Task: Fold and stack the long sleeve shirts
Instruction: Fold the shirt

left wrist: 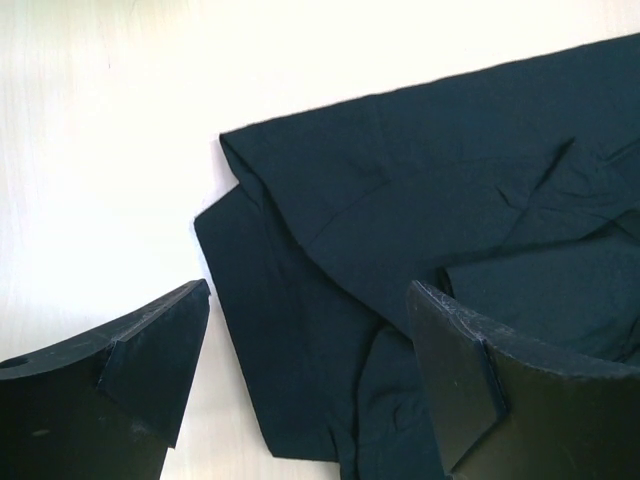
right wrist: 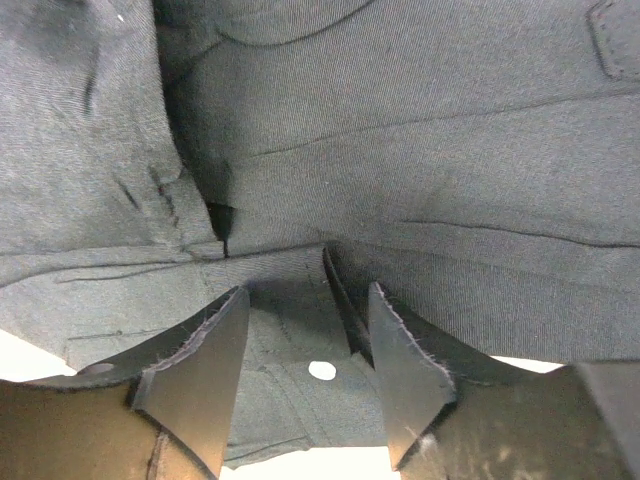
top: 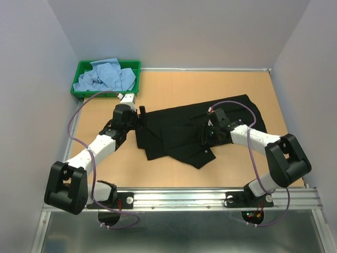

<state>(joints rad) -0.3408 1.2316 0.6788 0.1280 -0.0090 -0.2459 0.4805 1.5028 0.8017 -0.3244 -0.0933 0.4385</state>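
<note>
- The black shirt (top: 174, 129) lies spread and creased in the middle of the table (top: 184, 84). Its long axis goes from the lower left to the upper right of the top view.
- The light blue shirts (top: 105, 76) are heaped in the green tray (top: 79, 90) at the upper left, well apart from the right arm.
- The right gripper (top: 204, 138) is the nearer 1. It is down on the shirt's lower middle, and its 2 fingers stand apart. A raised fold and 1 pale button (right wrist: 322, 370) lie between them, and no pinch is seen yet.
- The left gripper (left wrist: 310, 288) hovers at the shirt's left end, with jaws wide apart and empty. 1 finger is over bare table, the other over cloth.
- I judge that the coming move turns on the raised fold sitting between the right fingers.
</note>
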